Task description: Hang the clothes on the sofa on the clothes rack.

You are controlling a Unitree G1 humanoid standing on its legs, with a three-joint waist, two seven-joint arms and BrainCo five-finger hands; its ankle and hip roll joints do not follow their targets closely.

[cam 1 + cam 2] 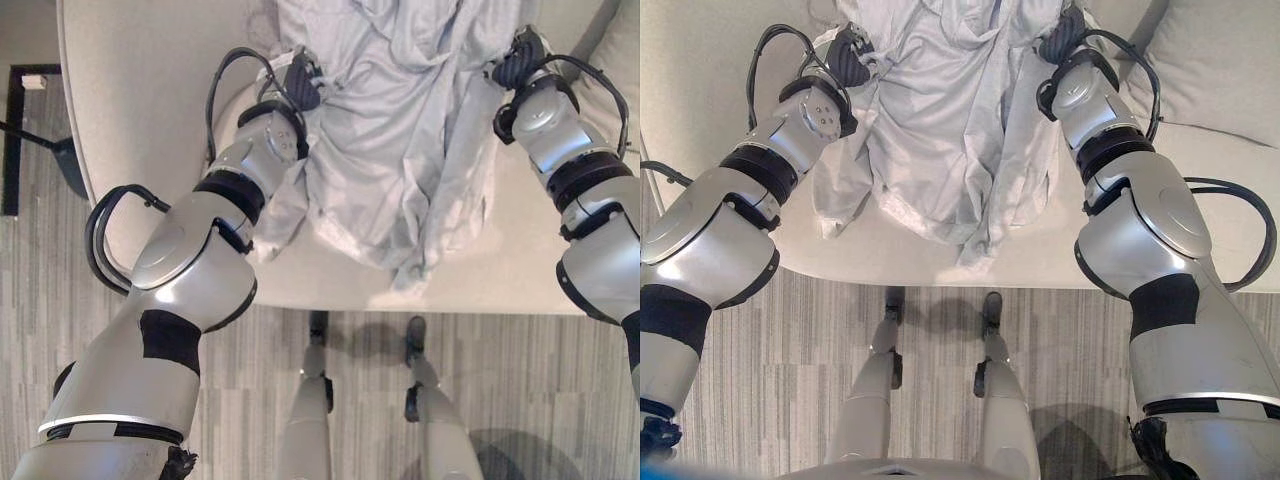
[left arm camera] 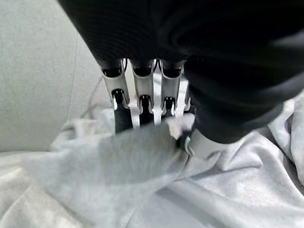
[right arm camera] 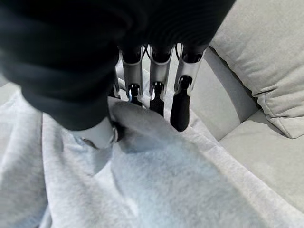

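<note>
A light grey garment (image 1: pixel 400 130) lies crumpled on the sofa seat (image 1: pixel 140 90), its lower part draping toward the front edge. My left hand (image 1: pixel 300 80) is at the garment's upper left. In the left wrist view its fingers (image 2: pixel 142 95) curl down on a fold of the cloth (image 2: pixel 118 161), with the thumb pinching from below. My right hand (image 1: pixel 520 55) is at the upper right of the garment. In the right wrist view its fingers (image 3: pixel 156 90) and thumb close on a raised fold of cloth (image 3: pixel 156 156).
A pale sofa cushion (image 1: pixel 1220 60) lies to the right of my right hand, and also shows as the cushion (image 3: pixel 266 52). A dark frame (image 1: pixel 20 130) stands on the floor left of the sofa. Striped grey carpet (image 1: pixel 520 380) runs along the sofa's front edge.
</note>
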